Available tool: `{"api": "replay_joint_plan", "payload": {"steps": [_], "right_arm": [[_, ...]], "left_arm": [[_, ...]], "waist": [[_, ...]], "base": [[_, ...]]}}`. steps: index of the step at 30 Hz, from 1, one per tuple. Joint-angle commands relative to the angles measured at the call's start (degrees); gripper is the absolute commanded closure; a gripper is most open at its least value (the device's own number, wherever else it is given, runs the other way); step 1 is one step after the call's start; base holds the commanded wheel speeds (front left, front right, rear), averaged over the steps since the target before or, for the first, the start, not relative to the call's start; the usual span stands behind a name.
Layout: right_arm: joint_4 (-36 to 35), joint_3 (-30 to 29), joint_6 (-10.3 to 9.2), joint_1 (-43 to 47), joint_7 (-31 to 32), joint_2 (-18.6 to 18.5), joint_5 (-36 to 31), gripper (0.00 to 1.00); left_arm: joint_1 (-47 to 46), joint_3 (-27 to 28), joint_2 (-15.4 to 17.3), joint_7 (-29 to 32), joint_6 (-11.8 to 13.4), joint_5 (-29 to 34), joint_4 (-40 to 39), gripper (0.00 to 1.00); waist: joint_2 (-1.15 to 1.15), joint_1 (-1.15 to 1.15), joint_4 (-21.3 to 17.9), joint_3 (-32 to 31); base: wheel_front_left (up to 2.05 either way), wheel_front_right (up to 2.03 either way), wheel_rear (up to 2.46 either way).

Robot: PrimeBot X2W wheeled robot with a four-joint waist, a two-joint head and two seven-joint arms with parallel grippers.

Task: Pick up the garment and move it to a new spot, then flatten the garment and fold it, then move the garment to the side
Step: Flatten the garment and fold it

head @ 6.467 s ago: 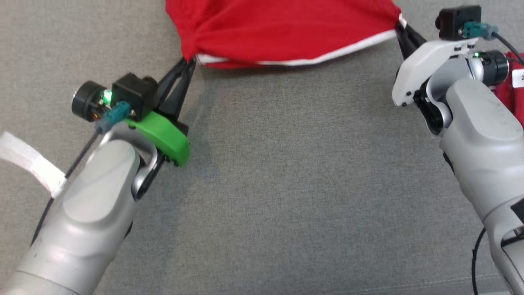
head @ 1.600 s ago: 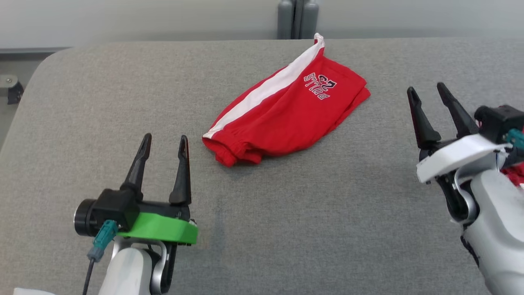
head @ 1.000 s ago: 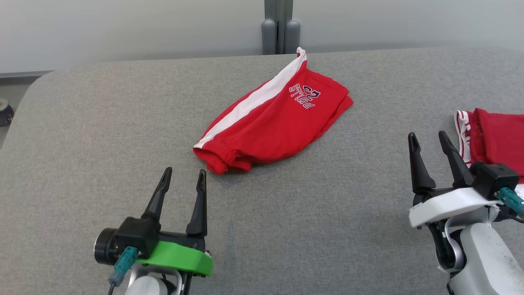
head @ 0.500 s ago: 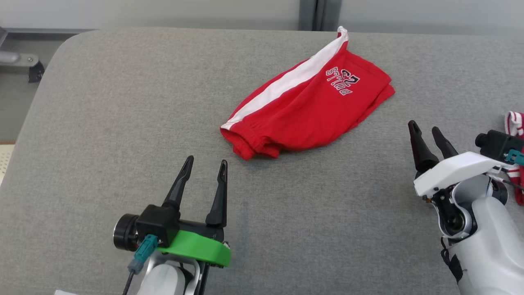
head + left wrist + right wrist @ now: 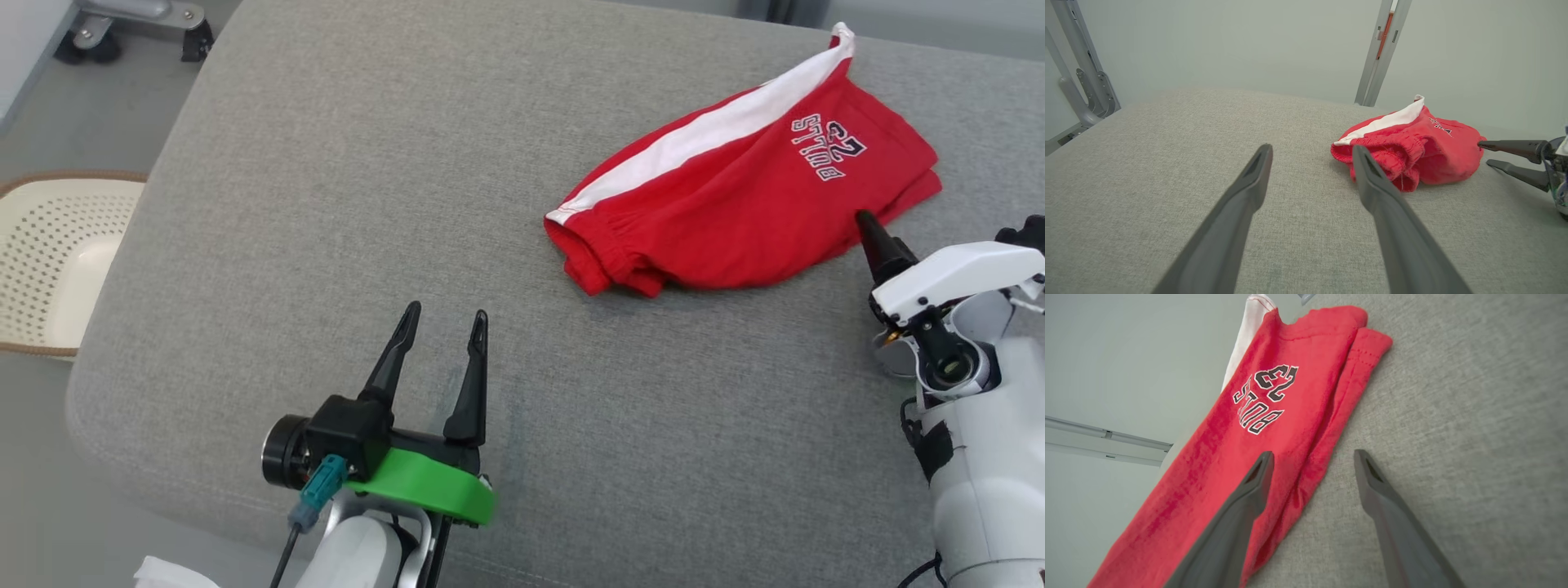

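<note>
Red shorts (image 5: 735,220) lie upper right in the head view on the grey pad (image 5: 326,204), long axis slanting lower-left to upper-right; right gripper (image 5: 1312,455), jaws apart, empty, at their lower-right edge, is nearer than left gripper (image 5: 446,312), also spread, lower centre.

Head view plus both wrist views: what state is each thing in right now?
Red shorts: folded over, lying loose on the grey surface, printed side up.
Left hand: open, empty, short of the waistband end.
Right hand: open, empty, at the shorts' edge near the print; contact unclear.
Basket: upright on the floor beside the surface.
</note>
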Motion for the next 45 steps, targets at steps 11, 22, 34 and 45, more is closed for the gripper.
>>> {"api": "replay_joint_plan", "payload": {"steps": [11, 22, 34, 45], "right_arm": [[6.64, -5.33, -0.01, -4.60, 2.81, -1.96, -5.75, 0.00], [10.55, -7.86, 0.00, -10.15, 3.79, -1.91, -10.14, 0.00], [11.51, -8.96, -0.05, -12.30, -0.88, -2.89, -11.74, 1.00], [6.80, -5.27, -0.04, -5.59, -8.91, -3.03, -10.12, 1.00]], "left_arm": [[-1.44, -3.17, 0.10, -0.16, 1.95, -3.11, -1.34, 0.00], [-1.86, -4.19, 0.10, -0.16, 2.65, -4.09, -2.12, 0.00], [-2.17, -4.33, 0.11, -0.16, 2.81, -3.82, -1.17, 0.00], [-0.78, -1.73, 0.12, -0.16, 1.40, -2.56, 0.59, 0.00]], "waist": [[0.00, 0.00, 8.10, 4.48], [0.00, 0.00, 9.59, 6.01], [0.00, 0.00, 8.40, 5.24], [0.00, 0.00, 2.49, -0.15]], "base": [[0.00, 0.00, 0.00], [0.00, 0.00, 0.00], [0.00, 0.00, 0.00], [0.00, 0.00, 0.00]]}}
